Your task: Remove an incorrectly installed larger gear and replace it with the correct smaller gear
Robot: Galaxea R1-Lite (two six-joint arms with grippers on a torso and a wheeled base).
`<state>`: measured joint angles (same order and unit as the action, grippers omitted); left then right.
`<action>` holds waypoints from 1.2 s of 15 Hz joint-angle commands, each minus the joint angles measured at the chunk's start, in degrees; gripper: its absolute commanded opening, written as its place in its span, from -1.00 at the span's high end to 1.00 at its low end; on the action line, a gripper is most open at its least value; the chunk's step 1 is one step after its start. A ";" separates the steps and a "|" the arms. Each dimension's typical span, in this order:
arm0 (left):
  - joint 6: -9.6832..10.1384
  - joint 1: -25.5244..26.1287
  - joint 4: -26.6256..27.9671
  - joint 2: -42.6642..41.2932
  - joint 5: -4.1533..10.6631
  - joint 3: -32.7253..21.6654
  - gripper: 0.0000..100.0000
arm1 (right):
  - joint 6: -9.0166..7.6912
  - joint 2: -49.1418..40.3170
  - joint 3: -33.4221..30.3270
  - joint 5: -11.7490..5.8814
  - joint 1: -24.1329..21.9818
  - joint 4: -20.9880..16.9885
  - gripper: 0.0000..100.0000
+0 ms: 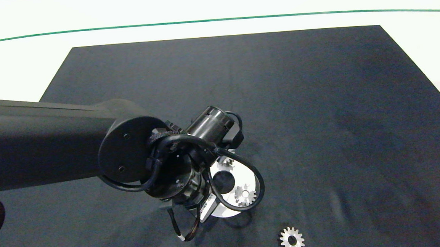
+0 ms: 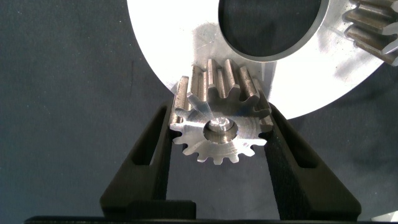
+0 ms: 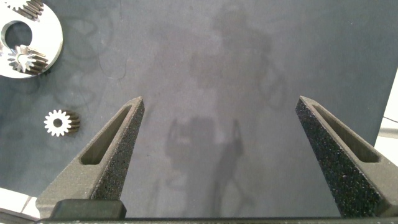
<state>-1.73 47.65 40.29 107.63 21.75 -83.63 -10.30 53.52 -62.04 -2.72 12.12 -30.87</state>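
Sitting at the edge of the round silver plate [image 2: 186,37], the larger gear [image 2: 219,118] is pinched between the left gripper [image 2: 219,127]'s two fingers, which press its toothed sides. A second gear [image 1: 245,195] stands on the plate beside the plate's dark round hole [image 1: 223,181]. The left arm [image 1: 53,141] hides much of the plate from above. The smaller gear [image 1: 292,241] lies flat on the dark mat [image 1: 318,113], apart from the plate. The right gripper [image 3: 217,115] hovers over bare mat, fingers spread wide and holding nothing.

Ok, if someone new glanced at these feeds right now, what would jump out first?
The left end effector, over the round silver plate near the mat's front centre, grips the larger gear between its fingers. The smaller gear lies alone on the black mat, nearer the front edge. The right end effector hangs open above bare mat.
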 commanded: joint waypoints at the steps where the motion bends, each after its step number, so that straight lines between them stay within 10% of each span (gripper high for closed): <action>1: 0.06 0.16 -0.39 -0.58 0.14 1.27 0.57 | -0.07 0.10 -0.01 -0.01 0.01 -0.16 -1.00; 18: 0.15 -0.02 -2.58 -3.92 -0.13 3.12 1.00 | -0.07 0.18 0.08 -0.01 0.01 -0.16 -1.00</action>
<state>-1.60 47.70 37.49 103.97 21.49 -80.54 -10.30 53.61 -61.95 -2.69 12.15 -30.87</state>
